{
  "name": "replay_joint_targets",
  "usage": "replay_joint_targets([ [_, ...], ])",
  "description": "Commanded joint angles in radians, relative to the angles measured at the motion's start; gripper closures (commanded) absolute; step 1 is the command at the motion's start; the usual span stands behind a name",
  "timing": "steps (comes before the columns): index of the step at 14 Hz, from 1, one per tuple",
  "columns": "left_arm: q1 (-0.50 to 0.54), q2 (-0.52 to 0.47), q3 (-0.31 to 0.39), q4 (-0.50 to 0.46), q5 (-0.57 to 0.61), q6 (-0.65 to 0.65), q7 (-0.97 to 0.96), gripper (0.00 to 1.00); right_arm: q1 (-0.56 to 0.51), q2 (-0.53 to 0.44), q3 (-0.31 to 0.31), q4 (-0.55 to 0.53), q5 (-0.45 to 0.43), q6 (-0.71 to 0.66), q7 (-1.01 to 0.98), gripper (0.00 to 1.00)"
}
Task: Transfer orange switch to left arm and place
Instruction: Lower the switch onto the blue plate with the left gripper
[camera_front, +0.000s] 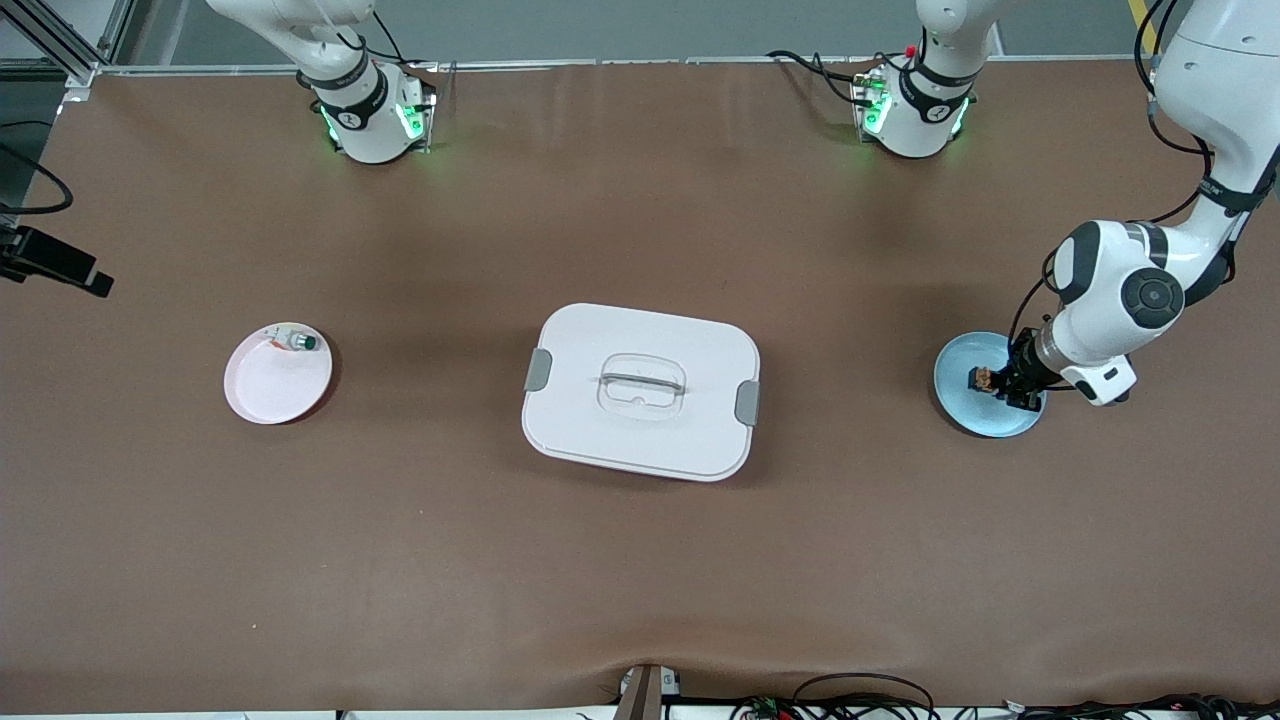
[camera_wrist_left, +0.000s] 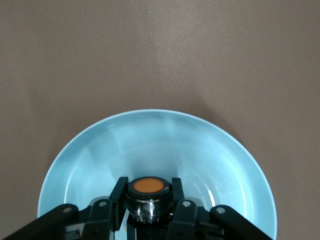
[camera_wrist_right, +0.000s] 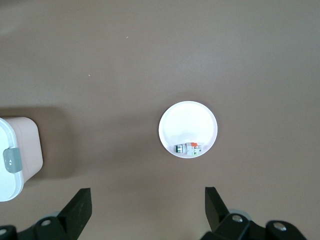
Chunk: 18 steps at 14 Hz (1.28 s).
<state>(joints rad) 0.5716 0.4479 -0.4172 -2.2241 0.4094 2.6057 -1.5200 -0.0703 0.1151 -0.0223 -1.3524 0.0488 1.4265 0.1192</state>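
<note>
We see the left gripper (camera_wrist_left: 149, 200) clamped on the orange switch (camera_wrist_left: 148, 186) in the blue plate (camera_wrist_left: 90, 150), near the table's (camera_front: 640, 560) left-arm end. The right gripper (camera_wrist_right: 145, 212) waits high, fingers apart.

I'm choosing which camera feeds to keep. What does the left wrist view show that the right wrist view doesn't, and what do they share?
Only the left wrist view shows the left gripper shut on the orange switch, low over the blue plate.

Only the right wrist view shows the right gripper, open and high above the table, the white plate with a green-capped switch on it, and a corner of the box with one grey latch.

Both show the brown table.
</note>
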Motion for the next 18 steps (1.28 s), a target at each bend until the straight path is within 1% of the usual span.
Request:
replay_joint_targets([
  [1, -0.001, 0.008, -0.003, 0.011, 0.029, 0.005, -0.025, 1.00, -0.006, -0.008, 0.007, 0.007, -0.003, -0.015, 0.000, 0.00],
  [4, -0.001, 0.011, -0.003, 0.017, 0.029, 0.005, -0.025, 1.00, -0.008, -0.008, 0.007, 0.007, -0.003, -0.011, 0.000, 0.00],
  [5, -0.001, 0.015, -0.003, 0.018, 0.029, 0.005, -0.023, 0.96, -0.008, -0.008, 0.007, 0.007, -0.003, -0.014, 0.002, 0.00],
  [6, -0.001, 0.015, -0.003, 0.021, 0.029, 0.005, -0.023, 0.86, -0.006, -0.008, 0.007, 0.007, -0.003, -0.014, 0.002, 0.00],
  [7, -0.001, 0.015, -0.003, 0.023, 0.029, 0.005, -0.023, 0.62, -0.006, -0.008, 0.007, 0.007, -0.003, -0.015, 0.007, 0.00],
  [8, 0.001, 0.015, -0.003, 0.023, 0.029, 0.005, -0.023, 0.34, -0.005, -0.008, 0.008, 0.007, -0.003, -0.009, 0.007, 0.00],
  [9, 0.001, 0.014, -0.003, 0.024, 0.029, 0.005, -0.025, 0.13, 0.004, -0.008, 0.009, 0.007, -0.004, -0.006, 0.005, 0.00],
  [10, 0.001, 0.014, -0.003, 0.024, 0.029, 0.005, -0.026, 0.00, 0.010, -0.009, 0.007, 0.006, -0.016, -0.006, 0.005, 0.00],
  [12, 0.001, 0.012, -0.003, 0.034, 0.029, 0.005, -0.032, 0.00, 0.009, -0.008, 0.007, 0.007, -0.040, -0.006, 0.005, 0.00],
  [18, 0.002, 0.006, -0.005, 0.038, 0.029, 0.005, -0.057, 0.00, 0.011, -0.015, 0.007, 0.001, -0.038, -0.015, 0.007, 0.00],
])
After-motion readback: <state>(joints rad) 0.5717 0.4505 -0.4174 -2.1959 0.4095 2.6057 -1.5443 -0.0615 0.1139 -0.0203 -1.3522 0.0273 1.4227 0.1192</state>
